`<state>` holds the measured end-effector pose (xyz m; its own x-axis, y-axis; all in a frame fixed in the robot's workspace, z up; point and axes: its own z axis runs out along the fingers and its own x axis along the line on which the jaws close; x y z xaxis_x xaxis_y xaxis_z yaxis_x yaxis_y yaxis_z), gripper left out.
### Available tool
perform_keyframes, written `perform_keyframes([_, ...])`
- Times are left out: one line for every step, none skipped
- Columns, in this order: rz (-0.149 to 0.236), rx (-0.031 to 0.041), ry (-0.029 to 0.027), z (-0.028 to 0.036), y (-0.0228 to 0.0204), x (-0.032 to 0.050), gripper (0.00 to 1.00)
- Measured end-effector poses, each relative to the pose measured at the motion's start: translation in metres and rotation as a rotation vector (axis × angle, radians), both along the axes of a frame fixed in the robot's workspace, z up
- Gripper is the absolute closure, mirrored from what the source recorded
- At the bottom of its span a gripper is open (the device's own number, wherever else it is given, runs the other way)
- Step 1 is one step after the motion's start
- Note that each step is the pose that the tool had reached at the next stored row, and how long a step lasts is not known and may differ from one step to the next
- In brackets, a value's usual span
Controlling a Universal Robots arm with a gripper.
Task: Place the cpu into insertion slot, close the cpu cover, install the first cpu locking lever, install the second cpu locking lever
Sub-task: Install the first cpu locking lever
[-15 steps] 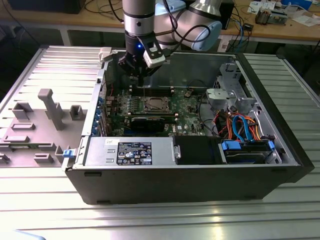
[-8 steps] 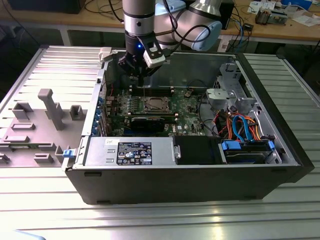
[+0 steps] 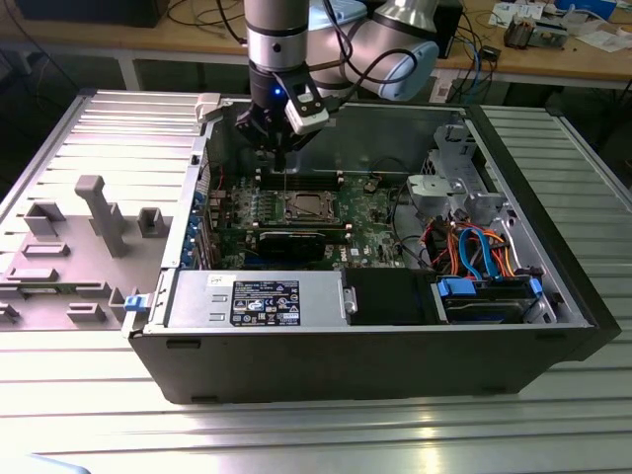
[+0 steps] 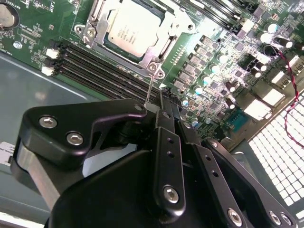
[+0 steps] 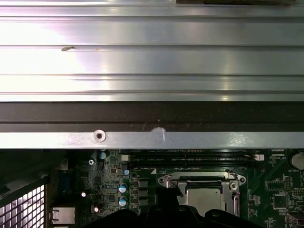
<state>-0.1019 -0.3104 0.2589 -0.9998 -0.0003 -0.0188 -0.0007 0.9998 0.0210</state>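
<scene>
Starting with the exterior view, the gripper (image 3: 282, 143) is seen poised above the open computer case (image 3: 395, 346), directly over the insertion slot (image 3: 316, 209), with a thin locking lever (image 3: 286, 173) running down from it to the slot.

In the second wrist view, the cpu (image 4: 129, 27) is found seated in the slot, with the cpu cover (image 4: 165, 46) laid down around it. The gripper appears to be closed on the lever's free end, though the contact itself is partly hidden. So thin a wire could be lost from the grip by a slight sideways pull, and the memory slots (image 4: 104, 66) just beside it could then be struck.

In the first wrist view, the cpu (image 5: 204, 199) is shown beyond the gripper. If the lever were forced off its line, the cover could be bent or left unclamped.
</scene>
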Motion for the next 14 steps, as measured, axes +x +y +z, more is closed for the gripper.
perform_keyframes([0.000,0.0000,0.0000,-0.0001,0.0000,0.0014,0.89])
perform_keyframes([0.000,0.0000,0.0000,-0.0001,0.0000,0.0028,0.89])
perform_keyframes([0.000,0.0000,-0.0001,-0.0002,0.0000,0.0047,0.89])
perform_keyframes([0.000,0.0000,0.0000,-0.0003,0.0000,0.0067,0.89])
perform_keyframes([0.000,0.0000,0.0000,-0.0005,0.0000,0.0088,0.89])
perform_keyframes([0.000,0.0000,0.0000,-0.0007,0.0000,0.0106,0.89])
perform_keyframes([0.000,0.0001,0.0000,-0.0011,0.0000,0.0138,0.89])
perform_keyframes([0.000,-0.0001,0.0001,-0.0015,0.0000,0.0157,0.89])
perform_keyframes([0.000,0.0001,-0.0001,-0.0017,0.0000,0.0166,0.89])
perform_keyframes([0.000,0.0000,0.0000,-0.0017,0.0000,0.0172,0.89])
perform_keyframes([0.000,-0.0001,0.0001,-0.0017,-0.0001,0.0175,0.89])
perform_keyframes([0.000,-0.0001,0.0000,-0.0018,0.0000,0.0177,0.89])
perform_keyframes([0.000,0.0000,0.0000,-0.0018,0.0000,0.0177,0.89])
perform_keyframes([0.000,0.0000,0.0000,-0.0018,0.0000,0.0179,0.89])
